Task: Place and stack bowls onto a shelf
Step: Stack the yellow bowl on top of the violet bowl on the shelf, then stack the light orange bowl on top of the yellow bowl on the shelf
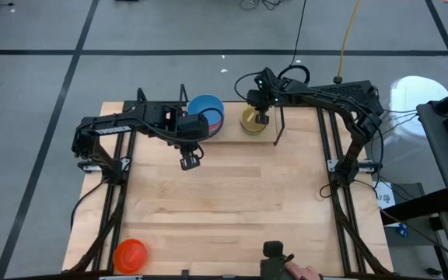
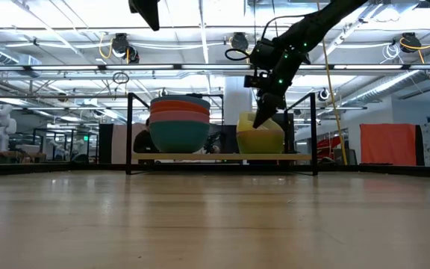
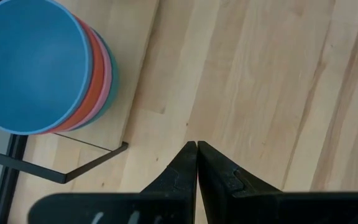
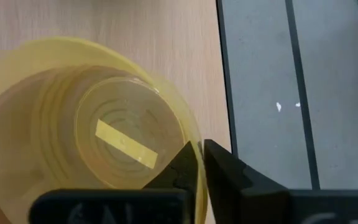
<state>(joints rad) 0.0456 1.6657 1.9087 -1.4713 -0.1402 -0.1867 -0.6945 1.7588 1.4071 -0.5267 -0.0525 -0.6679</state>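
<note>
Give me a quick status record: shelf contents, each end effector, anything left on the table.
shelf: low light-wood board with black rod uprights at the table's far edge
stack: blue round plastic bowl on top, then orange, pink, teal below
second spot: yellow translucent plastic bowl, beside the stack
left end effector: shut, empty, over bare table in front of the stack
right end effector: fingers pinching the yellow bowl's rim
loose: orange-red round plastic bowl, near-left corner of the table

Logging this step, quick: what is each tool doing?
Left tool: closed, empty, over the table.
Right tool: closed on the yellow bowl rim.
</note>
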